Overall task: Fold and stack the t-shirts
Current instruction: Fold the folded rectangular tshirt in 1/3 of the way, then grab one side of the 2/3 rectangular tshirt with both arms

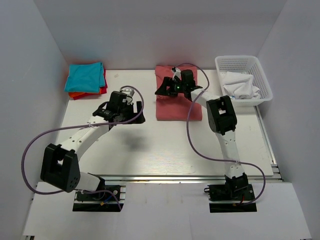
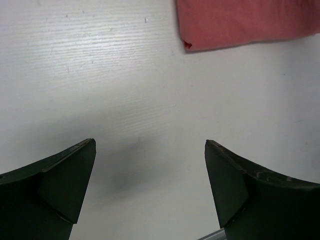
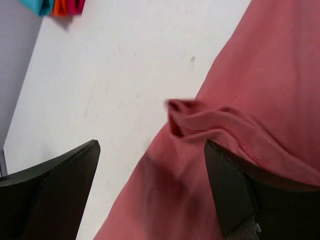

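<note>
The stack (image 1: 86, 80) at the far left corner holds three folded shirts — teal over red and orange — while the salmon shirt (image 1: 172, 107) lies apart at far centre, folded to a rectangle with one edge bunched. The right gripper (image 3: 152, 144) hovers over that edge and the left gripper (image 2: 150, 143) over the table (image 2: 125, 90) beside the shirt, each with jaws apart and empty. Remaining, by judgement: finish the fold, then stack it.
</note>
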